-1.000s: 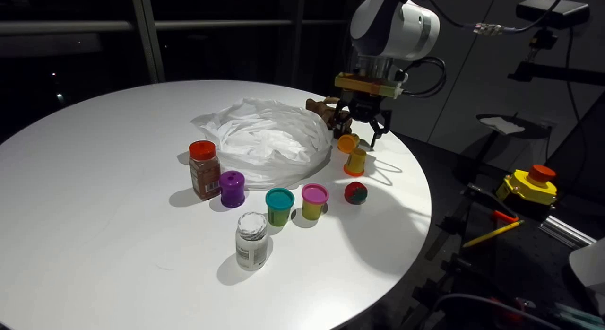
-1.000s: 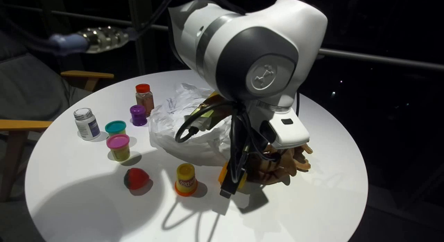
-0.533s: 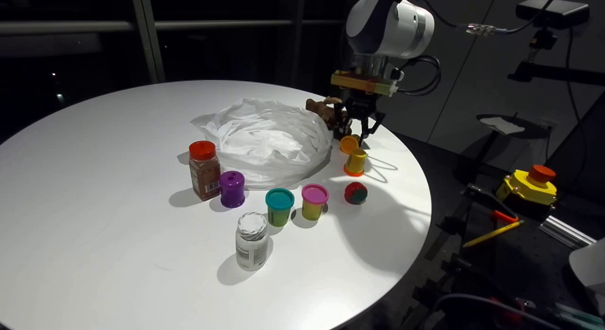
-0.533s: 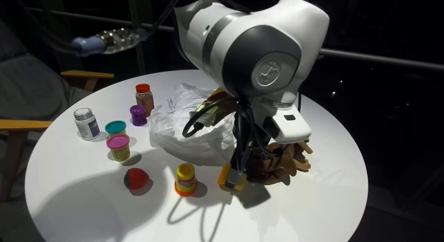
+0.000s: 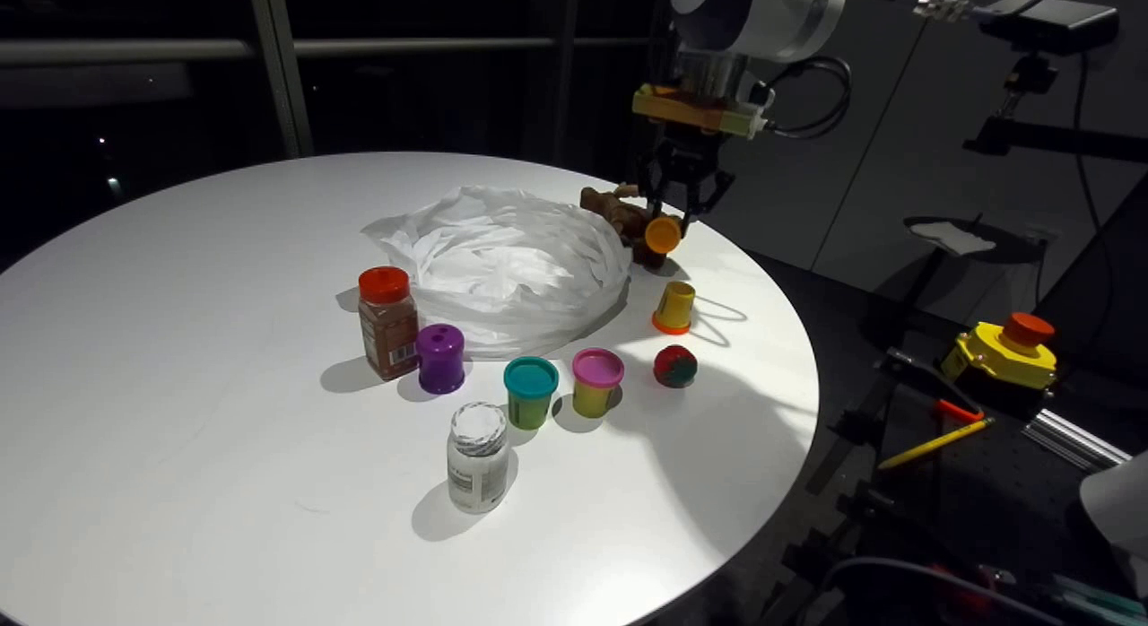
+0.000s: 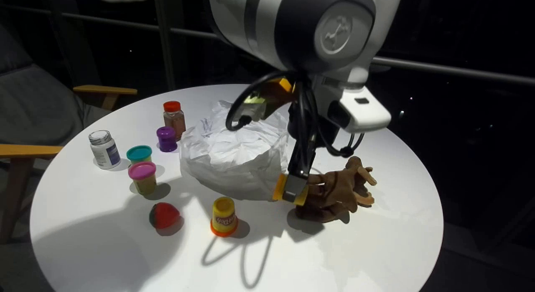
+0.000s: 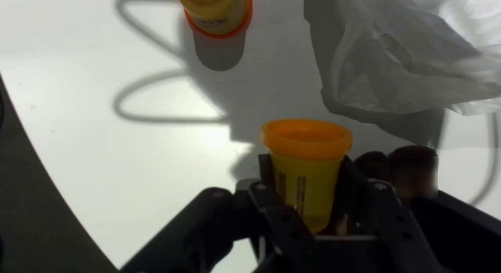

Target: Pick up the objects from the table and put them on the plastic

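Okay, we've got the gripper (image 7: 306, 165) pinching an orange-lidded tub (image 7: 307, 173); from it, in the wrist view: plastic (image 7: 415, 50) around one-thirty, upside-down tub (image 7: 219, 14) at eleven o'clock.

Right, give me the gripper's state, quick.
Gripper: closed, holding the orange-lidded tub.
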Available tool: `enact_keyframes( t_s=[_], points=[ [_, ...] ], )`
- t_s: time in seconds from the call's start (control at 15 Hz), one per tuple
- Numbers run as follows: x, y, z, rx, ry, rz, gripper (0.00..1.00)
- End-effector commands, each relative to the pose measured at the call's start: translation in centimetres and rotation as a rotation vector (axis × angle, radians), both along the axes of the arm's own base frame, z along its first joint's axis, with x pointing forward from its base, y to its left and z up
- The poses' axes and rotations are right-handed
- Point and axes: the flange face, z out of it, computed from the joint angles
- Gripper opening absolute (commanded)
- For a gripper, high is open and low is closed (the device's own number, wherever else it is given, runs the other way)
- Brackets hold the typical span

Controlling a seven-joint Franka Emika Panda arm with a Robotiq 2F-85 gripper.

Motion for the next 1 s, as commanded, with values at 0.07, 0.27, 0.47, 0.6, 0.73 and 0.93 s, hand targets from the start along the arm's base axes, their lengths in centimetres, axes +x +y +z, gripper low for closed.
enact_keyframes(
  t_s=[0.07, 0.27, 0.47, 0.6, 0.73, 0.93],
  points=[
    [0.0, 3.8, 9.5, -0.095, -0.004, 0.152, 0.12],
    [1.3, 9.5, 12.7, -0.107, -0.015, 0.322, 0.12],
    [3.2, 16.5, 12.8, -0.104, -0.058, 0.469, 0.12],
    [3.8, 20.6, 12.6, -0.09, -0.066, 0.532, 0.12],
    [4.6, 23.6, 11.1, -0.084, -0.058, 0.584, 0.12],
    [5.9, 25.6, 8.0, -0.099, -0.049, 0.619, 0.12]
  ],
)
